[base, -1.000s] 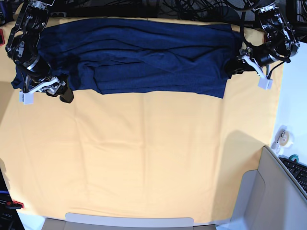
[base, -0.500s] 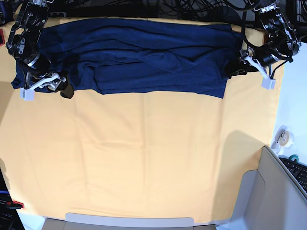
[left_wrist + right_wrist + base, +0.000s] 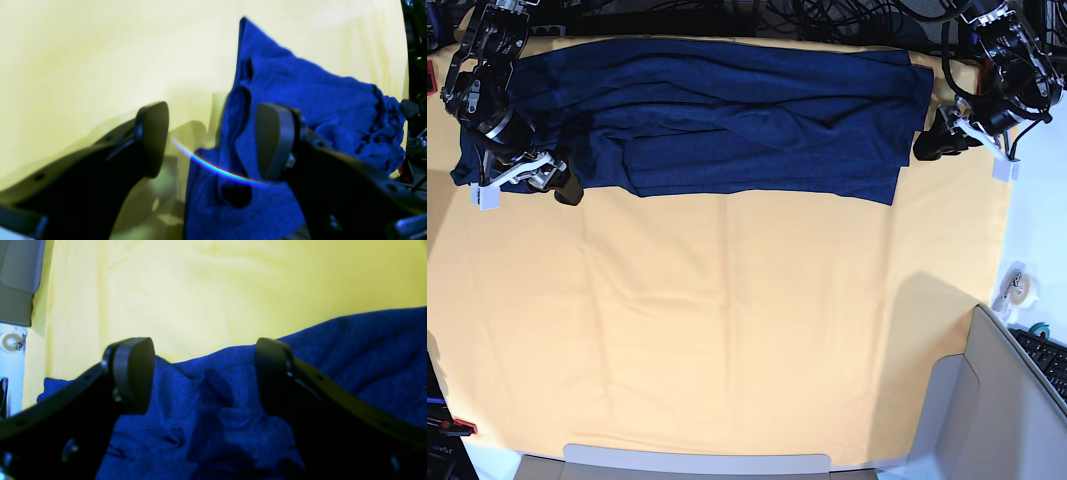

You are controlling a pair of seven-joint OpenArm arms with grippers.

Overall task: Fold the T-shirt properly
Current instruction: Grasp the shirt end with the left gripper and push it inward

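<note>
Navy T-shirt (image 3: 727, 120) is laid as a long folded band across the upper frame; both grippers (image 3: 932, 143) (image 3: 542, 178) are released, crosswise folds remain.

We see the yellow-orange table cloth (image 3: 747, 320) from overhead in the base view. Our two wrist cameras sit low and close behind their jaws, sharing the T-shirt (image 3: 717, 115) ends.

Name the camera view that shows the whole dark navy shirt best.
The base view: the dark navy T-shirt lies there in full, spread as a wide band across the far end of the yellow-orange table cloth. Each wrist view shows only a rumpled end of it between open gripper fingers.
</note>
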